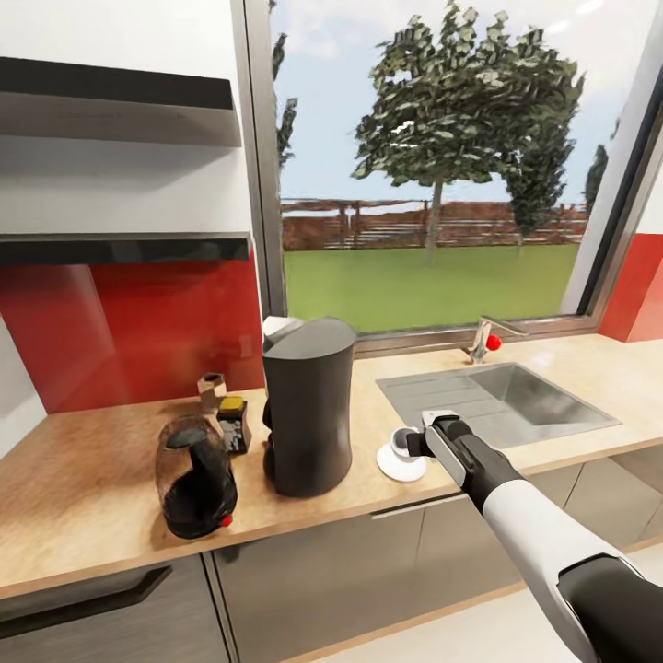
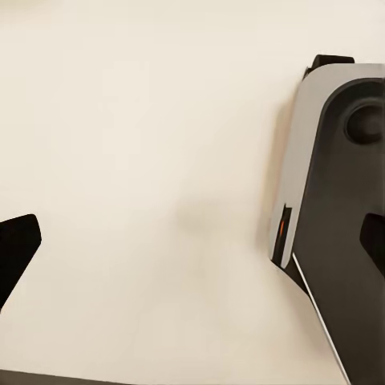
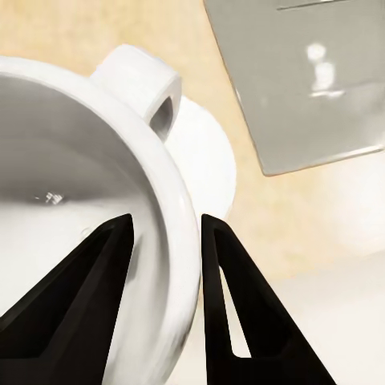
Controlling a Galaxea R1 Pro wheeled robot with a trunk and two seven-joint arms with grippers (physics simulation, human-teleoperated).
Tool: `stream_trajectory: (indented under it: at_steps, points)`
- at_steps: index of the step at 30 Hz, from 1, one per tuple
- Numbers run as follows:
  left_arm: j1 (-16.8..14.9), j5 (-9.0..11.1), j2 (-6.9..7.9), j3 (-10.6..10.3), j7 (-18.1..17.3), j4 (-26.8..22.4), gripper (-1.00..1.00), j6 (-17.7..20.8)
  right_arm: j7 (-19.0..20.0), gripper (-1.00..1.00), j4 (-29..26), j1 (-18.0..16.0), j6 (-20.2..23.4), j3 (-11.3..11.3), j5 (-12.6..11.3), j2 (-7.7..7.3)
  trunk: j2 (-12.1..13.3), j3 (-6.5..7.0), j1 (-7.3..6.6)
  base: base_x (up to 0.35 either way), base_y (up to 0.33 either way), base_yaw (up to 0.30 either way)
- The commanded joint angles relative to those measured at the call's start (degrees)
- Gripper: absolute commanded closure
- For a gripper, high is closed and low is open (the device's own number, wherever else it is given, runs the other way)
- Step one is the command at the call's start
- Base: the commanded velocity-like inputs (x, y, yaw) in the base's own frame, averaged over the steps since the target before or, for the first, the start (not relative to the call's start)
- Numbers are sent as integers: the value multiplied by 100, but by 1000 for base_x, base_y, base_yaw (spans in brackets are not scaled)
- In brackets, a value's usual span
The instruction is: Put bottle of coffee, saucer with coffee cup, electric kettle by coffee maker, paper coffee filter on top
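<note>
The black coffee maker (image 1: 308, 410) stands on the kitchen countertop (image 1: 83, 479), with the pale paper coffee filter (image 1: 279, 327) on its top. To its left is the dark electric kettle (image 1: 193, 477), and behind that the bottle of coffee (image 1: 232, 422) with its yellow lid. Right of the machine lies the white saucer (image 1: 398, 468) with the coffee cup (image 1: 401, 444) over it. My right gripper (image 1: 414, 446) is shut on the cup's rim (image 3: 172, 180), one finger (image 3: 80, 309) inside and one outside. The saucer (image 3: 210, 156) shows under the cup. My left gripper (image 2: 192, 241) is open over pale floor.
The steel sink (image 1: 516, 396) and its tap (image 1: 483, 339) lie right of the saucer. A small brown container (image 1: 212, 390) stands by the red backsplash. Two dark wall shelves (image 1: 120, 247) hang above the counter's left part. Part of the robot's base (image 2: 337, 184) is beside the left gripper.
</note>
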Motion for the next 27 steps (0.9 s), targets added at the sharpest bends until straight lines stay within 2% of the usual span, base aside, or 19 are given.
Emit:
stream_trajectory:
  at_steps: [1, 15, 20, 23, 27]
  points:
    - [-3, -62, 0, 46, 17, 6, -100, 2, -42, 100, -7, -3, 13, 42, -63, -8, -4, -2, 2, 51, 0, 0]
    - [-3, -58, -1, 46, 17, 6, -100, 10, -18, 100, 127, -3, -17, 42, -71, -8, -4, -2, 2, 7, 0, 0]
    - [-3, -61, -1, 46, 19, 6, -100, 10, -15, 100, 251, -3, -232, 42, -68, -8, -4, -2, 2, 0, 0, 0]
    - [-3, -58, -1, 46, 25, 6, -100, 10, -8, 100, 511, -3, -556, 49, -71, -8, -4, -2, 2, 19, 0, 0]
    - [-3, -58, -1, 46, 25, 6, -100, 10, -6, 100, 550, -3, -602, 49, -71, -8, -4, -2, 2, 124, 0, 0]
